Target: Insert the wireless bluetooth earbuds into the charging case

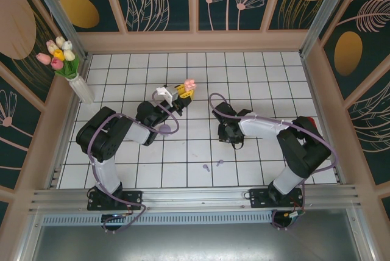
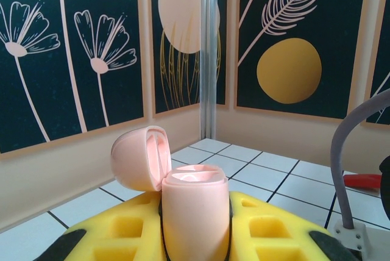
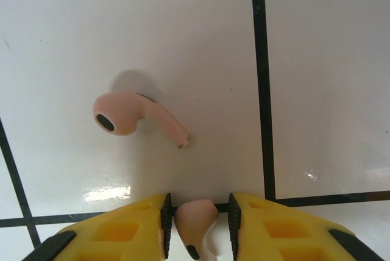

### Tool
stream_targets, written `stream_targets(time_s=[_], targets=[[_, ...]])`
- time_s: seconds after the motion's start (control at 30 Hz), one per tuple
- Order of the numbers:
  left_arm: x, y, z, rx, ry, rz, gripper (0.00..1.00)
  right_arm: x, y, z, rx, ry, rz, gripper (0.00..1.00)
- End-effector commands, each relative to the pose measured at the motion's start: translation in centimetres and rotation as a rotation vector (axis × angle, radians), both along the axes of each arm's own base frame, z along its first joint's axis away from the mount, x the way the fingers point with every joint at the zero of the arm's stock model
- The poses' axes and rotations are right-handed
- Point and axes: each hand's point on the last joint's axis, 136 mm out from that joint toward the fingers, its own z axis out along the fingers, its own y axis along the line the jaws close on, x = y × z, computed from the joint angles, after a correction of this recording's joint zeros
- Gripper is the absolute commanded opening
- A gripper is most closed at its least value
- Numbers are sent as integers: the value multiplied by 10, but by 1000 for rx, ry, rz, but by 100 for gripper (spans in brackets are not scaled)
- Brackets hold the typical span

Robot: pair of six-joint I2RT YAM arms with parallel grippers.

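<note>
My left claw (image 1: 183, 93) over the table (image 1: 274, 90) left of centre, charging case (image 2: 194, 206) upright between its jaws, my right claw (image 3: 199, 230) low right of centre, one earbud (image 3: 195, 212) between its jaws, second earbud (image 3: 131, 114) on the table just ahead, third earbud (image 1: 207, 167) and fourth earbud (image 1: 220, 163) together nearer me

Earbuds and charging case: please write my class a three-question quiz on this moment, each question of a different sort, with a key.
1. True or false: the lid of the pink charging case held in the left claw is shut.
2. What colour is the earbud between the fingers of the right claw? A lilac, B pale pink, C white.
3. In the top view, how many lilac earbuds lie on the white tiles between the two arms, towards the near edge?

Key: 1 false, the lid stands open. 2 B. 3 two.
</note>
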Motion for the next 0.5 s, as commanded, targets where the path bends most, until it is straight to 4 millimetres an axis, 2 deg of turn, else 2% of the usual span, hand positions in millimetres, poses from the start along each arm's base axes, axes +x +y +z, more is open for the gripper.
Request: stream_targets(time_s=[0.0, 0.47], targets=[[-18, 6, 53, -130, -203, -22, 0, 3, -5, -2, -48, -5, 16, 32], [-18, 5, 53, -136, -197, -32, 0, -1, -3, 2, -9, -2, 18, 21]])
